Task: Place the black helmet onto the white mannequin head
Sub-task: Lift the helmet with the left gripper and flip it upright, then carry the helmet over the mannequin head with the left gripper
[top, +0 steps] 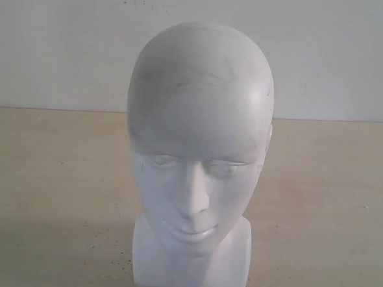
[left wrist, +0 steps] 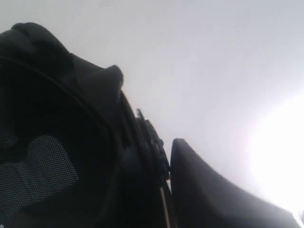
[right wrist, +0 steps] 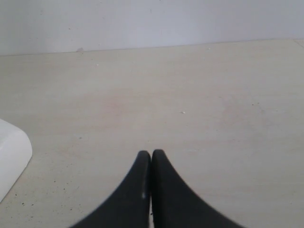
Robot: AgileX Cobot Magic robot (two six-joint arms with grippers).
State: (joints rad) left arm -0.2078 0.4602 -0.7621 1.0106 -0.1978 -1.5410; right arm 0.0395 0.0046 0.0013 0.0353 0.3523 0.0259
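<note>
Progress: early, nothing fitted | white mannequin head (top: 199, 131) bare, centre of surface (top: 45, 193) | black helmet (left wrist: 71, 142) raised, apparently clamped in left end effector (left wrist: 171, 161) | right end effector (right wrist: 151, 154) closed, empty | remaining: lower helmet over crown

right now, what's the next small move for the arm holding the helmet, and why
Probably swing the left gripper sideways to bring the black helmet above the white mannequin head. The head stands bare in the exterior view with no helmet over it, while the left wrist view shows the helmet's padded inside close up against the wall. The right gripper is shut, holding nothing.
</note>
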